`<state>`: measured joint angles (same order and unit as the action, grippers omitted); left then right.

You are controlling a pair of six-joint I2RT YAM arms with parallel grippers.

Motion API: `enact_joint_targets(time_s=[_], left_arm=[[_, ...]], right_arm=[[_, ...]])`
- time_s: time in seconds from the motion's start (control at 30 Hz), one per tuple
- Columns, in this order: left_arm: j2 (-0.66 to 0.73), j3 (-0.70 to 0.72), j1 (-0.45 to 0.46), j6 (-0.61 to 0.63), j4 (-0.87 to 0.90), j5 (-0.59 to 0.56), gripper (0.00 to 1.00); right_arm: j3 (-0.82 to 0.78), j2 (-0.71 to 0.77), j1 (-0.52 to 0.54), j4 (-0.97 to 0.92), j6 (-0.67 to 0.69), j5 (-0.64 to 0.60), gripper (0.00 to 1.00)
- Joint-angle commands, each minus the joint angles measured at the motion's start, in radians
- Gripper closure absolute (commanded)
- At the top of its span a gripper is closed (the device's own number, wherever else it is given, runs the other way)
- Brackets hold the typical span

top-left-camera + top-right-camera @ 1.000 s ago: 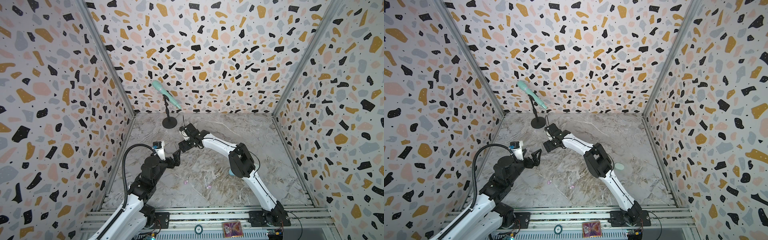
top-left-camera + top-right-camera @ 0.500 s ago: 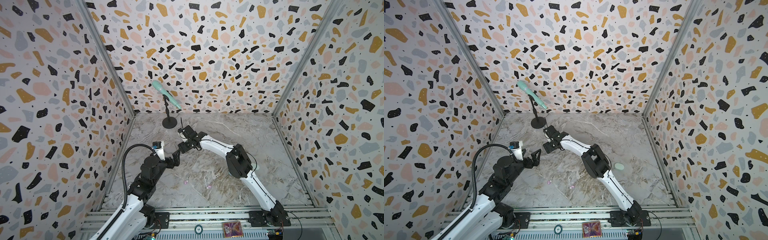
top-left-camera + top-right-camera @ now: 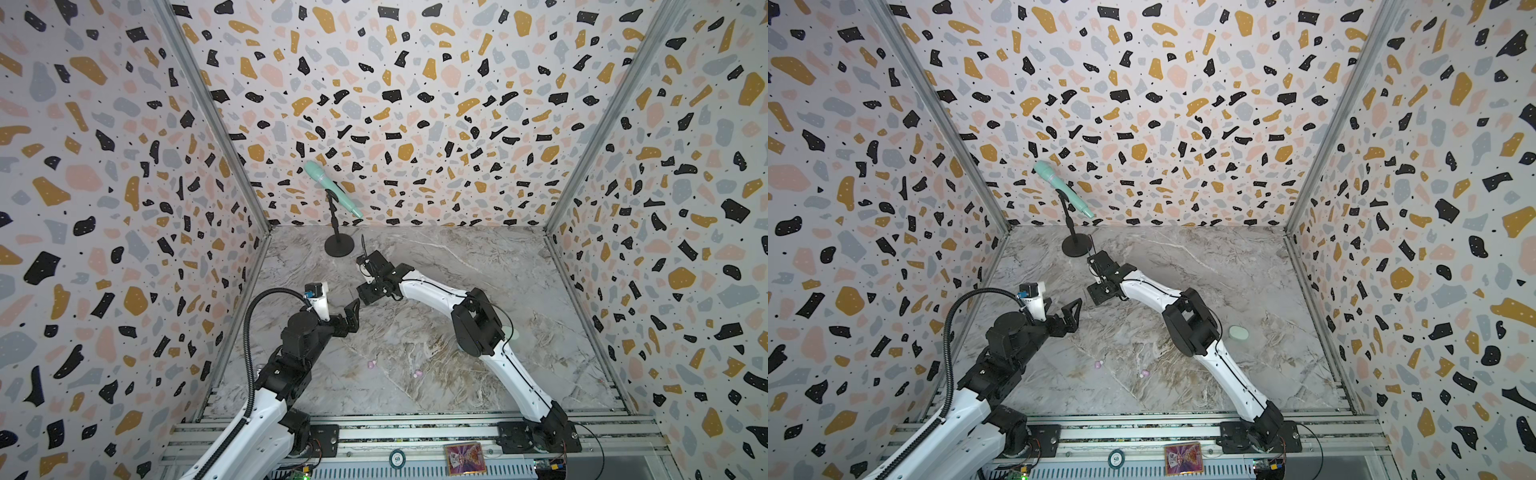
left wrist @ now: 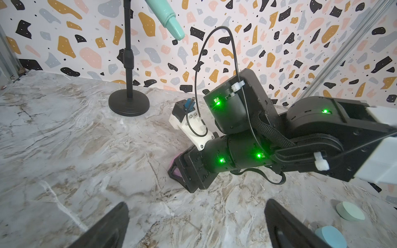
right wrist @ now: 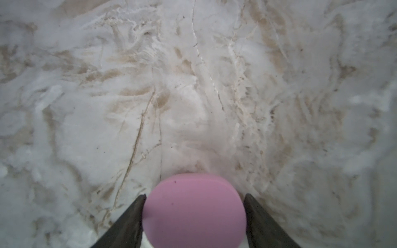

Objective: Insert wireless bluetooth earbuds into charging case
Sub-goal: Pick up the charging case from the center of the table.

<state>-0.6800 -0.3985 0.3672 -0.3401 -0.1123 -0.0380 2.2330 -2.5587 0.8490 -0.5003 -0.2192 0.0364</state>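
My right gripper (image 3: 1095, 294) hung low over the marble table (image 3: 1183, 257), with the microphone stand (image 3: 1076, 246) just beyond it. Two pink earbuds (image 3: 1099, 364) lay well in front of it, and a mint case (image 3: 1238, 333) sat off to its right.

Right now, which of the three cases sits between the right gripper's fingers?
The pink case: the right gripper brackets it on both sides. The mint case and the blue case lie side by side, well clear of it.
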Motion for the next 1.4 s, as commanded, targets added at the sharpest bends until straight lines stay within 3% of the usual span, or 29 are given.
enact_joint_targets(time_s=[0.0,0.23,0.5,1.03,1.37], left_arm=[[0.005,0.005,-0.006,0.010,-0.019,0.009,0.00],[0.006,0.003,-0.006,0.013,-0.015,0.006,0.00],[-0.007,0.001,-0.007,0.030,-0.023,0.015,0.00],[-0.147,-0.018,0.010,0.102,-0.125,0.136,0.00],[-0.251,-0.033,0.183,0.229,-0.229,0.112,0.00]], right_arm=[[0.049,-0.006,0.010,0.000,-0.009,-0.007,0.31],[0.047,0.010,0.011,-0.009,-0.017,-0.026,0.38],[-0.058,0.143,-0.001,-0.017,-0.041,-0.052,0.40],[-0.635,0.667,-0.045,-0.007,-0.185,-0.022,0.41],[-0.819,0.977,-0.047,-0.107,-0.309,0.020,0.41]])
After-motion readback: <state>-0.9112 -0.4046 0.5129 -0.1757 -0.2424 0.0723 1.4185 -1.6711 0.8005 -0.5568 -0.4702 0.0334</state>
